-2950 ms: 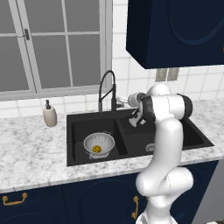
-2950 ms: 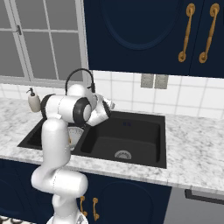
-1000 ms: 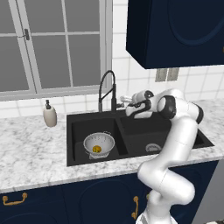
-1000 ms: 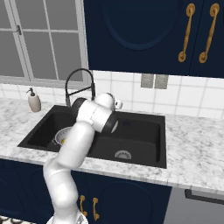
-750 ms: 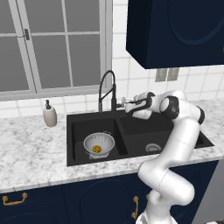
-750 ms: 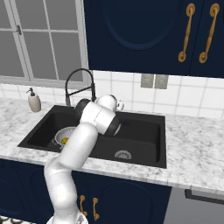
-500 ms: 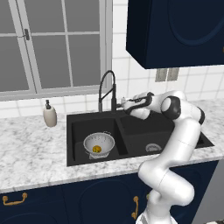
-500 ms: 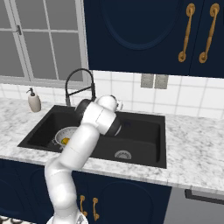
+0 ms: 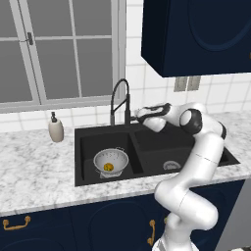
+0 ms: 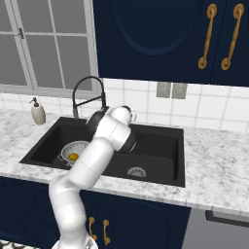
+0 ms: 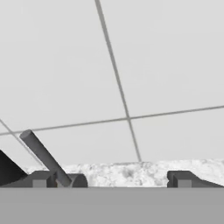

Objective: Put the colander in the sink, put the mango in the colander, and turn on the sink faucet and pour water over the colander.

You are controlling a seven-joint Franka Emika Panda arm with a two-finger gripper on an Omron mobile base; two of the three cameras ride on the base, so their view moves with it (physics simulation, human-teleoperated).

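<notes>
A: Where are the colander and mango?

B: Colander [image 9: 111,160] sits in the left basin of the sink [image 9: 196,158], upright. Mango [image 9: 109,167] lies inside it; from the right base view, the same yellow fruit [image 10: 73,156] shows in the bowl [image 10: 77,148].

A: The hand?

B: Hand [image 9: 135,115] is up behind the basin divider, just beside the base of the sink faucet [image 9: 120,97]. Fingers [image 11: 183,179] stand wide apart, gripping nothing. In the hand view, the faucet's lever [image 11: 43,157] slants up just beside the left fingertip, against white wall tile [image 11: 166,57]. Contact: cannot tell.

A: Anything else?

B: Soap dispenser [image 9: 56,128] on the marble bench [image 9: 34,169], left of the sink.
</notes>
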